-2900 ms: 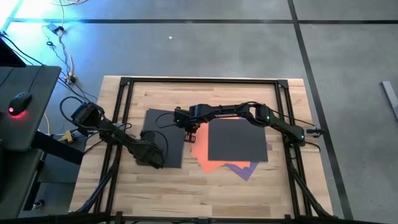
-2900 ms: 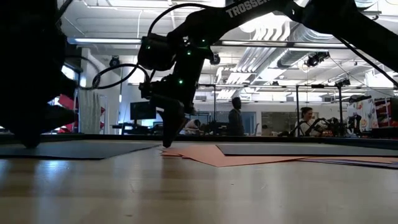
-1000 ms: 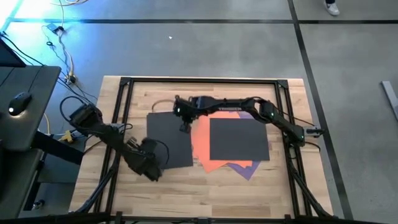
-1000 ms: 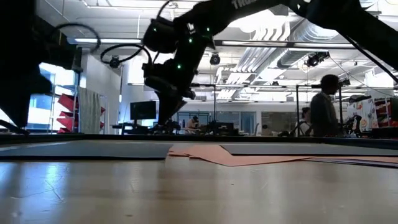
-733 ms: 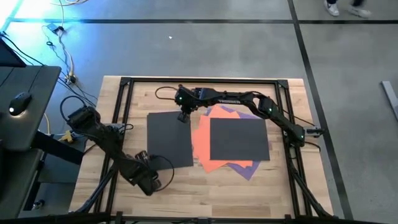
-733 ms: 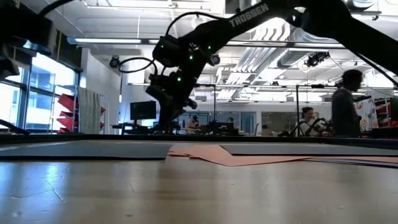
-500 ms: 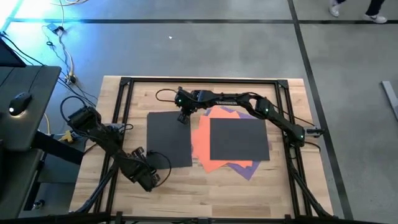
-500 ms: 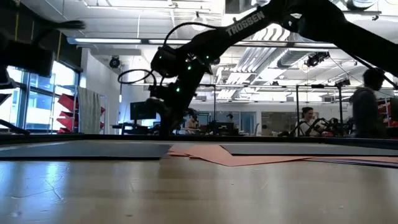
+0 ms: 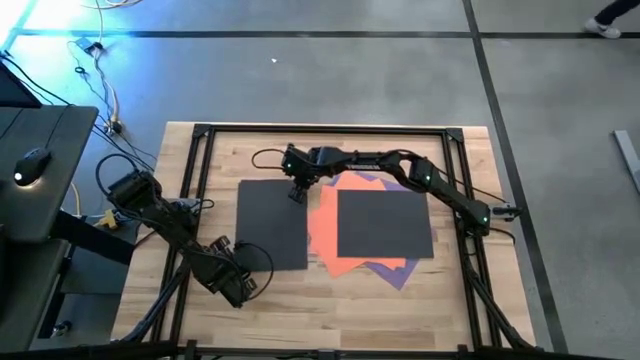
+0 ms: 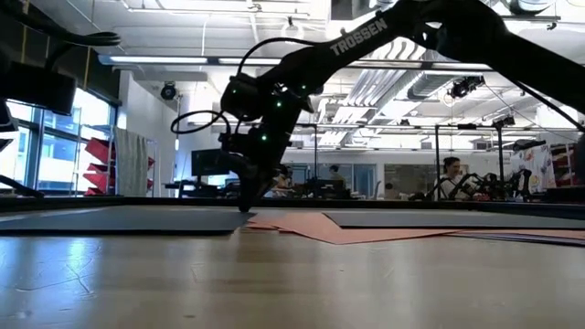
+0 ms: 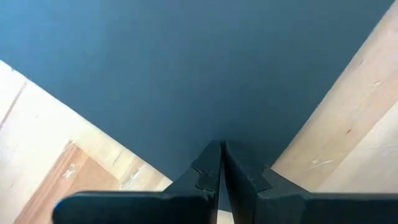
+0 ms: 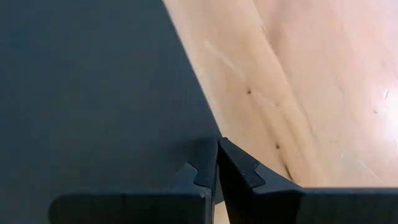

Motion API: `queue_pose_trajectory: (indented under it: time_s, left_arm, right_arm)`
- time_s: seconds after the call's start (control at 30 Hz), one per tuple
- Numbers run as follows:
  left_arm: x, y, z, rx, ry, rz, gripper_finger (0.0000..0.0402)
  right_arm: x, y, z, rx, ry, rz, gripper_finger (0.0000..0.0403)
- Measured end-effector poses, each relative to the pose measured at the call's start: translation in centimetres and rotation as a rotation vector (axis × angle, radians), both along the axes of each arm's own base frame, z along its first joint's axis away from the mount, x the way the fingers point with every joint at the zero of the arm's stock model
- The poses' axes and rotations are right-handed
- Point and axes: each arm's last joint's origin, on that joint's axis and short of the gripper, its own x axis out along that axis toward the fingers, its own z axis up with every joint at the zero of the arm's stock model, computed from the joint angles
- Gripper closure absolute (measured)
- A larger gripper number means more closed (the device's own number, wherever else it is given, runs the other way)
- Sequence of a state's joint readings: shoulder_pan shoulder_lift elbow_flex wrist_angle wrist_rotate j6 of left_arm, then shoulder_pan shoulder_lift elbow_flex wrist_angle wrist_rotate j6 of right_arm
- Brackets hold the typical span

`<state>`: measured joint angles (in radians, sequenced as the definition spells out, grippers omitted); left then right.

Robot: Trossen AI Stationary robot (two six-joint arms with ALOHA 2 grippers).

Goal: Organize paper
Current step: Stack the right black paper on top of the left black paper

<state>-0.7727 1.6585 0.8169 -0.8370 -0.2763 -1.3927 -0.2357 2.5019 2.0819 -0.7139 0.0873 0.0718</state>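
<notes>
Wooden table (image 9: 450, 290): my right gripper (image 9: 297, 193), fingers closed empty, had dropped onto dark sheet (image 9: 272, 225) corner; left gripper (image 9: 236, 290), closed, had withdrawn. Sheet needs stacking.

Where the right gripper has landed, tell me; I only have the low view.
Observer: From above, the right gripper is at the top right corner of the left dark sheet.
Operator: Report its fingers.
Observer: Its wrist view shows them shut, at that sheet's edge, with bare table beside.
Operator: Locate the left gripper.
Observer: The left gripper sits over that sheet's bottom left corner, shut.
</notes>
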Motion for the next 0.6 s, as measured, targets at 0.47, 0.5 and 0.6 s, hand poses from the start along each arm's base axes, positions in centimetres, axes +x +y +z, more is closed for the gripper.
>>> queue_pose_trajectory:
  time_s: [0.47,0.5,0.6]
  left_arm:
    - [0.2,-0.9,1.5,-0.001,0.029,0.03,0.0402]
    - [0.1,-1.0,1.5,-0.004,0.029,0.031,0.0402]
    - [0.0,-1.1,1.5,-0.003,0.023,0.034,0.0402]
  right_arm:
    - [0.1,0.1,0.2,-0.049,-0.015,-0.053,0.0403]
    - [0.1,0.0,0.2,-0.051,-0.014,-0.061,0.0403]
    - [0.1,-0.2,0.2,-0.052,-0.015,-0.08,0.0403]
